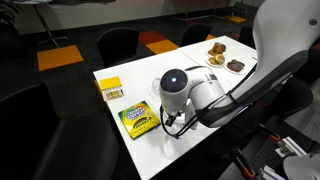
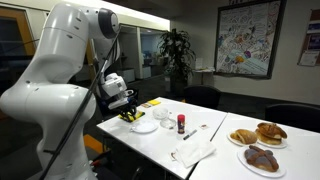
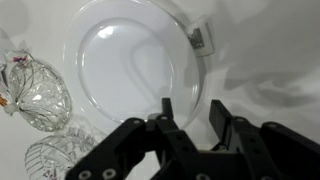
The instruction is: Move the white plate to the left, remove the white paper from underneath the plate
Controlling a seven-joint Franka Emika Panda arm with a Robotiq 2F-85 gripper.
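The white plate (image 3: 135, 60) lies flat on the white table and fills the upper middle of the wrist view. It also shows in an exterior view (image 2: 145, 127). My gripper (image 3: 193, 115) is open just over the plate's near right rim, one finger over the plate and the other outside it. It holds nothing. In an exterior view the gripper (image 2: 128, 110) hangs low beside the plate. The white paper shows plainly on the table near its edge in an exterior view. A small printed tag (image 3: 200, 38) pokes out at the plate's far right rim. In the exterior view from above, the arm (image 1: 200, 95) hides the plate.
Two clear glass bowls (image 3: 35, 95) (image 3: 55, 155) stand close to the plate's left. A crayon box (image 1: 138, 120) and a yellow box (image 1: 111, 90) lie near one table end. Plates with pastries (image 1: 218, 48) (image 2: 262, 158) sit at the other end. A red-capped small jar (image 2: 181, 123) stands mid-table.
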